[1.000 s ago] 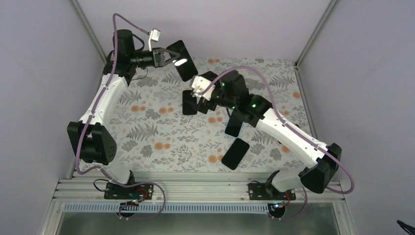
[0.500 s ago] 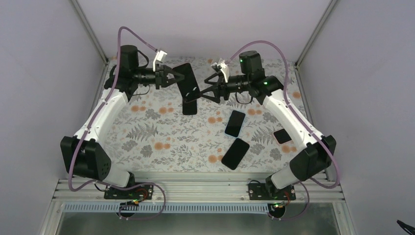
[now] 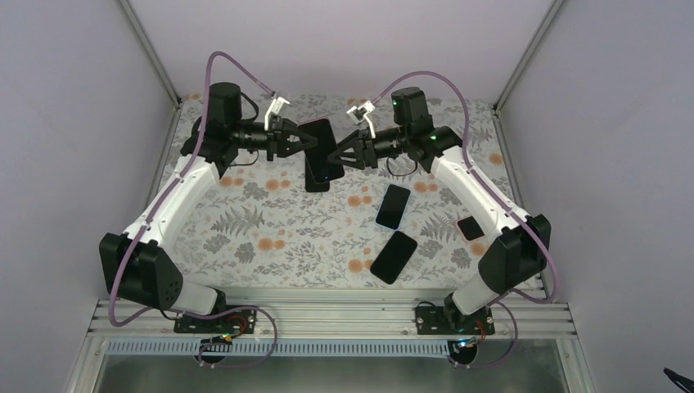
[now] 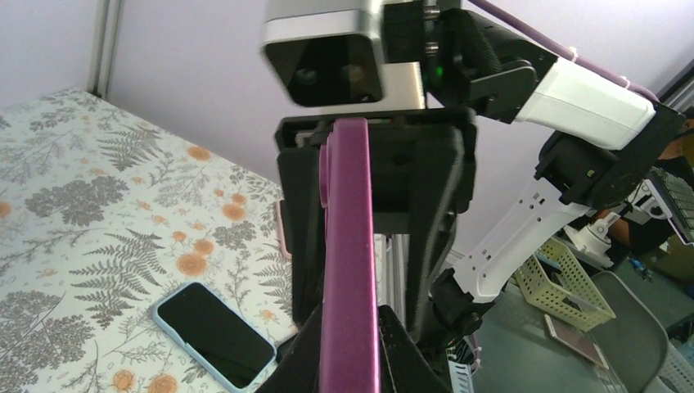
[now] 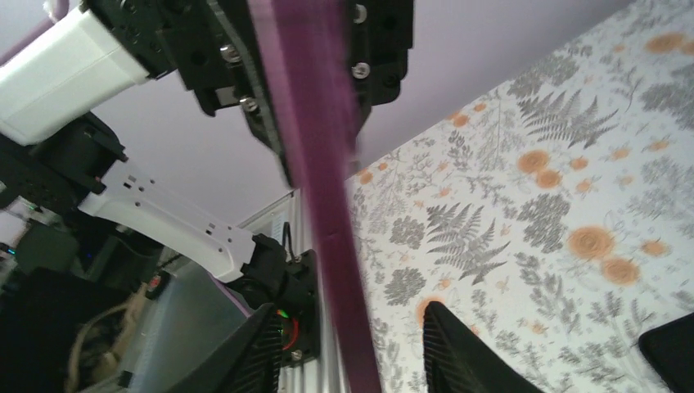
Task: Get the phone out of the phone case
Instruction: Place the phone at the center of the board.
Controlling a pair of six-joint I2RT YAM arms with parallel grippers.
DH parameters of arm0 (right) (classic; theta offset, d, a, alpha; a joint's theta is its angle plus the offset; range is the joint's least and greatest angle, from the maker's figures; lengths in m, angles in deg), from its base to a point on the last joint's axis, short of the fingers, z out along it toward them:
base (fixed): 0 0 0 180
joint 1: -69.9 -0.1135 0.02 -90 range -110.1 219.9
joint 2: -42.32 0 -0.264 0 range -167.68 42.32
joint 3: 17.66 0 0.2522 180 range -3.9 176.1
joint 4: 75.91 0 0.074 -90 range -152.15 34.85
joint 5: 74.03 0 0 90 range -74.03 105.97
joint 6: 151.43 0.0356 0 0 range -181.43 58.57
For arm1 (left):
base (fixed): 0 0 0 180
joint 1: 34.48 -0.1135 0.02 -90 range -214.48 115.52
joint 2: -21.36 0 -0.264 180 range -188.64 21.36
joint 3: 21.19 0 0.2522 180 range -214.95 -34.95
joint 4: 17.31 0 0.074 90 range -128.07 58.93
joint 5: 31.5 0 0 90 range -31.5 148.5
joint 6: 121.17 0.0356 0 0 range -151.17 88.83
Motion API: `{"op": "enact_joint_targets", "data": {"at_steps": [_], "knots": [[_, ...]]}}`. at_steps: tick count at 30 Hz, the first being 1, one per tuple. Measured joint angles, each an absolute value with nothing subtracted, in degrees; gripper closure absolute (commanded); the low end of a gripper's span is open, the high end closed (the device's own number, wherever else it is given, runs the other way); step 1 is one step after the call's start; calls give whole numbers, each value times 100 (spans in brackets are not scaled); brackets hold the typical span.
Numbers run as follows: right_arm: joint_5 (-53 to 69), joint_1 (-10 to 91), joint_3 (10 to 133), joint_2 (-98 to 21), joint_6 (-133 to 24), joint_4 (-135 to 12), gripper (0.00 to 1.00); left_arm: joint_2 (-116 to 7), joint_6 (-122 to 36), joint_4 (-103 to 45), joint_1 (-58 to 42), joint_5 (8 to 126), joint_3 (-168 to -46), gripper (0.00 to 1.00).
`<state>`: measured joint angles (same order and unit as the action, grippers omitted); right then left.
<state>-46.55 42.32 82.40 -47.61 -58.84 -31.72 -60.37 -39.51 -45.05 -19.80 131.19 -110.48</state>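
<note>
The purple phone case (image 4: pixel 349 262) hangs in the air above the far middle of the floral cloth (image 3: pixel 245 221). The phone (image 3: pixel 322 149) is seated inside it, dark face toward the top camera. The left gripper (image 3: pixel 301 137) is clamped tight on the case's left edge and carries it. The right gripper (image 3: pixel 340 155) reaches in from the case's right side, its fingers (image 5: pixel 245 360) partly spread and straddling the opposite edge. A gap shows on both sides of that edge, so it holds nothing. Directly below the case a black phone (image 3: pixel 317 183) lies flat on the cloth, mostly covered by it in the top view. Right of the case and nearer the arm bases lie a blue-cased phone and, closer still to the bases, a plain black phone. A small black square (image 3: pixel 470 227) sits farther right of the case. The grey walls (image 3: pixel 74 123) close in behind the case and well off to each side. The broadest bare cloth lies left of the case and toward the bases.
</note>
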Motion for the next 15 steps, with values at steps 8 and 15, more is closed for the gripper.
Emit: {"op": "enact_joint_targets", "data": {"at_steps": [8,15], "knots": [[-4931,4232,8238,-4925,-5836,-3285,96,-6162,-3984,-4553,-1904,13208,-11072,84],[-4955,4403,8011,-4925,-5554,-3427,96,-6194,-3879,-4620,-1893,12891,-11162,16]]}}
